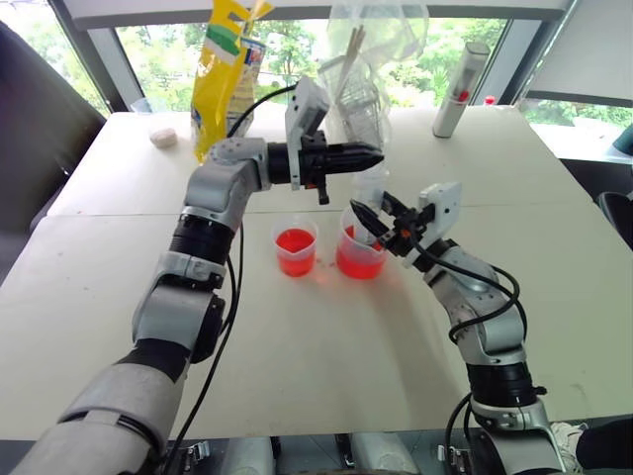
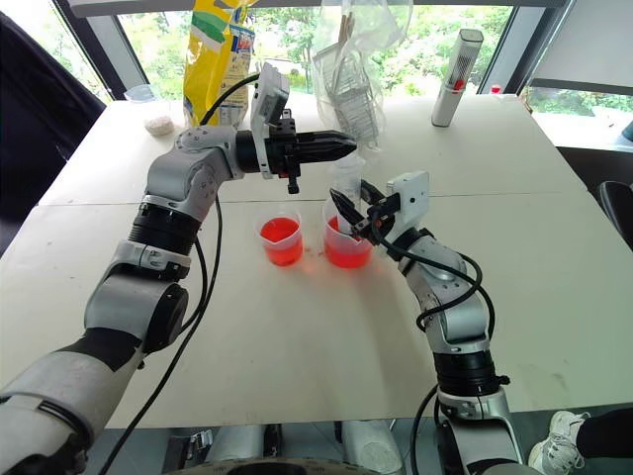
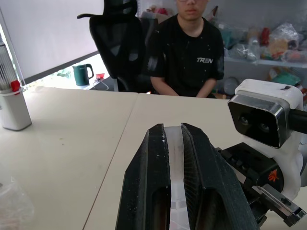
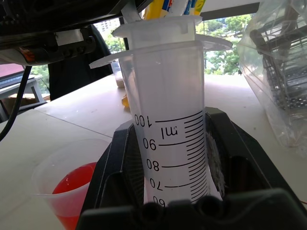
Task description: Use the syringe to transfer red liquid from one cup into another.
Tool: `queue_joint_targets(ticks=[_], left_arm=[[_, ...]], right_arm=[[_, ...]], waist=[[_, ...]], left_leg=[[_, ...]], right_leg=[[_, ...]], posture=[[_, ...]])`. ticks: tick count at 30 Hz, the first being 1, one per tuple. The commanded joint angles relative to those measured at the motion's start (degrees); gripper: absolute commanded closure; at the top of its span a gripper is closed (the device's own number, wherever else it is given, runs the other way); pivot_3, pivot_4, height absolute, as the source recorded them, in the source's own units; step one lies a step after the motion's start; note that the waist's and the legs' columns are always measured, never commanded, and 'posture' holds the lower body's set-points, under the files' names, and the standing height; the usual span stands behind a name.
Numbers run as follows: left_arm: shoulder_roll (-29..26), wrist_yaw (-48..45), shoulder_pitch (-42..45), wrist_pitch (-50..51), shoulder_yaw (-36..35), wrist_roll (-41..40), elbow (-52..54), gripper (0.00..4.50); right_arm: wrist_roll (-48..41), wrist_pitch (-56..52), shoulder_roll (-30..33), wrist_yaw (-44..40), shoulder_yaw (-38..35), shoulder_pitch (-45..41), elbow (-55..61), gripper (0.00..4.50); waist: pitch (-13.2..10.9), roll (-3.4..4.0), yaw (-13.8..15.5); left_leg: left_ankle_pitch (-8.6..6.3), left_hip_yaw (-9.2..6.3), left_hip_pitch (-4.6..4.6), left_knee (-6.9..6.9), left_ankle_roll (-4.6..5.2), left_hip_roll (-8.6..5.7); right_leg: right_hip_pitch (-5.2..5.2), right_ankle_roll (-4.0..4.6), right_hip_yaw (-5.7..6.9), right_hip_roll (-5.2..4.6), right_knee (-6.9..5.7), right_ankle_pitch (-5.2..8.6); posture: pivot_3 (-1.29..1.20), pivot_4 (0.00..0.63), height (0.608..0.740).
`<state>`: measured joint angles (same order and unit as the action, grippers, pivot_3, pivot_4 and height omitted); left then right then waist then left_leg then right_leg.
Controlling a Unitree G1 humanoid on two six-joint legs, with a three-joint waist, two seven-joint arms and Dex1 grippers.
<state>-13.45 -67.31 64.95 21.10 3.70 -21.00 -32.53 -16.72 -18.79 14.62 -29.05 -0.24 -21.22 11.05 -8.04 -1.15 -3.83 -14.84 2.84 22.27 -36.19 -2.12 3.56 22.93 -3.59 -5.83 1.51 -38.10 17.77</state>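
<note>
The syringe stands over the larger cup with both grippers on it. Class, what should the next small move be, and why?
Probably the left gripper lets go of the plunger. The right gripper is shut on the syringe barrel over the larger cup of red liquid, and the left is shut on the plunger top.

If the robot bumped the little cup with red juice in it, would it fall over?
Probably not easily. The smaller cup stands upright on the flat table, and the red liquid weighs down its bottom half. It looks like thin, light plastic, so a hard bump might slide it or slosh some out.
</note>
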Motion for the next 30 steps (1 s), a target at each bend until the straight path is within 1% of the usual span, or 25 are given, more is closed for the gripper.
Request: queue_joint_targets(ticks=[1, 7, 15, 30], left_arm=[[0.0, 1.0, 3.8, -0.5, -2.8, -1.6, 0.7, 4.48], [-0.4, 2.3, 7.8, -2.6, -4.6, -1.6, -2.4, 4.48], [-1.7, 3.8, 10.6, -5.3, -5.8, -1.1, -5.4, 4.48], [-2.4, 4.1, 10.8, -6.4, -5.9, -1.0, -5.8, 4.48]], right_arm=[[-0.6, -2.5, 0.9, -1.3, 1.8, 0.4, 0.7, 3.1], [-0.4, -4.3, 2.1, -2.5, 3.2, 1.4, 0.1, 3.1], [-0.4, -4.6, 2.3, -2.8, 4.3, 2.3, 0.3, 3.1], [-0.7, -5.2, 2.5, -3.0, 4.1, 2.0, 1.1, 3.1]], waist=[[0.0, 0.0, 0.0], [0.0, 0.0, 0.1], [0.0, 0.0, 0.0], [0.0, 0.0, 0.0]], left_leg=[[0.0, 0.0, 0.0, 0.0, 0.0, 0.0], [0.0, 0.0, 0.0, 0.0, 0.0, -0.02], [0.0, 0.0, 0.01, 0.0, 0.0, -0.02], [0.0, 0.0, 0.0, 0.0, 0.0, -0.02]], right_leg=[[0.0, 0.0, 0.0, 0.0, 0.0, 0.0], [0.0, 0.0, 0.03, 0.0, 0.01, 0.0], [0.0, 0.0, 0.05, 0.0, 0.01, 0.0], [-0.01, 0.0, 0.09, 0.0, 0.01, 0.0]], posture=[[0.0, 0.15, 0.739], [0.0, 0.15, 0.739], [0.0, 0.15, 0.739], [0.0, 0.15, 0.739]])
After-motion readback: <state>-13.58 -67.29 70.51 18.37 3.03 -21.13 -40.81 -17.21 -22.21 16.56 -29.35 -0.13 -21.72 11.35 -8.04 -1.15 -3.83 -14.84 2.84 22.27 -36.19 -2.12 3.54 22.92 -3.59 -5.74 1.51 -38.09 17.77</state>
